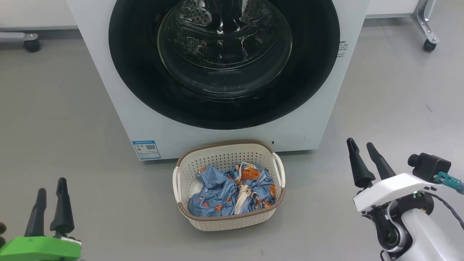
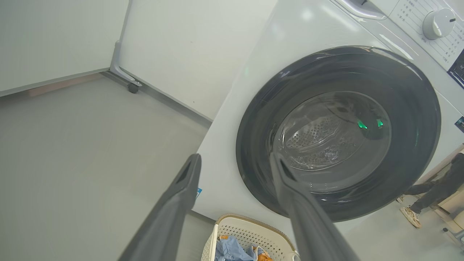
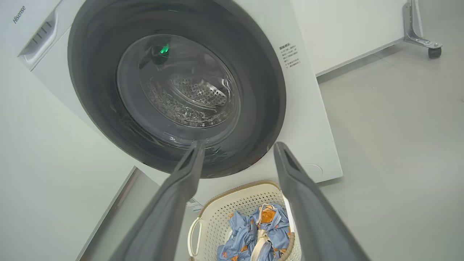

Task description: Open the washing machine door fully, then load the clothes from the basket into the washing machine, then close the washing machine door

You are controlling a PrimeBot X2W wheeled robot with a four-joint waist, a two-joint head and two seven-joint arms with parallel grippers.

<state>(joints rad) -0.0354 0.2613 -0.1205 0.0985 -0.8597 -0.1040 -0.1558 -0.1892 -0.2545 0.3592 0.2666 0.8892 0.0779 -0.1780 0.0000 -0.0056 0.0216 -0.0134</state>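
Two claws show in the head view. The left claw (image 1: 52,185) is low on the left. Its two dark fingers are spread apart and it grips nothing. The right claw (image 1: 359,142) is low on the right, spread wide too, with nothing in it. Both are well apart from the basket (image 1: 224,144). The basket sits on the grey floor (image 1: 72,108) between them, just in front of the washing machine (image 1: 119,108). The clothes (image 1: 232,192) lie bunched up inside the basket, blue with orange patches and a bit of cream. The washing machine door (image 1: 137,72) is shut, and the steel drum shows through its glass. A small blue label (image 1: 146,149) is on the machine's low corner, near the basket.

In the left wrist view, the left claw (image 2: 235,156) points at the washing machine (image 2: 290,36) with its fingers wide. The washing machine door (image 2: 253,145) lies flat against the white front. The basket (image 2: 246,224) peeks in at the bottom with some of the clothes (image 2: 228,250) inside. A white knob (image 2: 438,23) is at the top right. A person's legs (image 2: 427,190) show at the right edge.

In the right wrist view, the right claw (image 3: 239,144) is spread wide above the basket (image 3: 232,195). The clothes (image 3: 253,232) fill the bottom of the basket. The washing machine door (image 3: 94,72) is shut.
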